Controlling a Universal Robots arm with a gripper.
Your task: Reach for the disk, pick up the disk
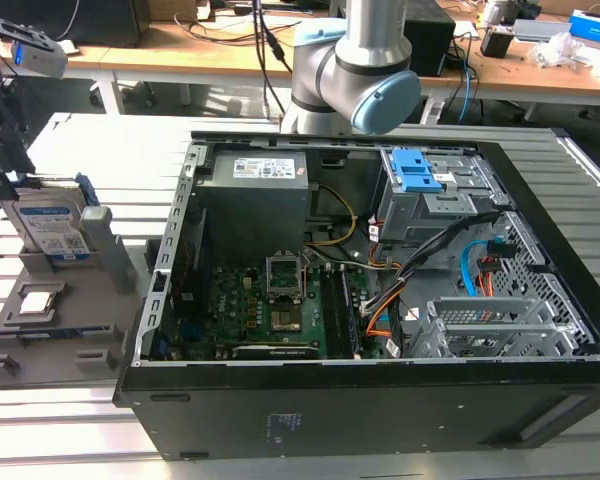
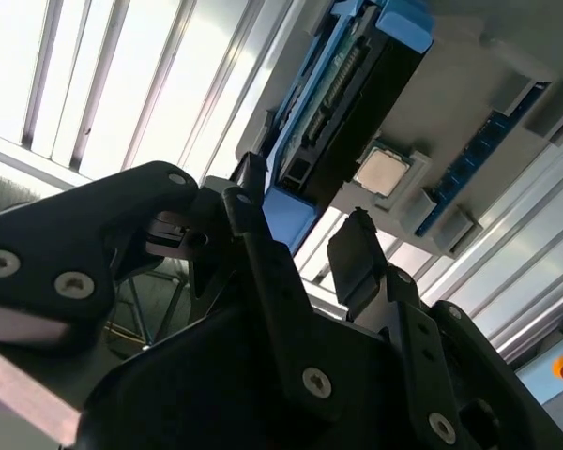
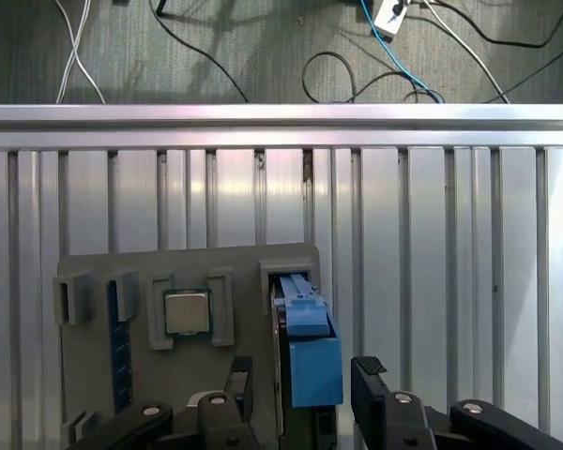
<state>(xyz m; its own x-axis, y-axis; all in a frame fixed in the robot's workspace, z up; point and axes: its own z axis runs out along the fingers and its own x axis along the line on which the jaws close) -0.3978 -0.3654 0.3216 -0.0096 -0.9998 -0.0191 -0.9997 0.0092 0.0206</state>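
Claw open wide, straddling the upright disk; neither side touches it.

Free room flanks the upright disk both sides; a tray ridge stands near one

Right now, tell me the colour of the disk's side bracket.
The side bracket of the disk is blue; it shows best in the first wrist view.

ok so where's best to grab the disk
Likely best: grip the disk by its free upper edge, coming straight down, fingers on its two broad faces. It stands on edge in a slot of the grey holder, lower part walled in. The open gripper hangs above, one finger either side.
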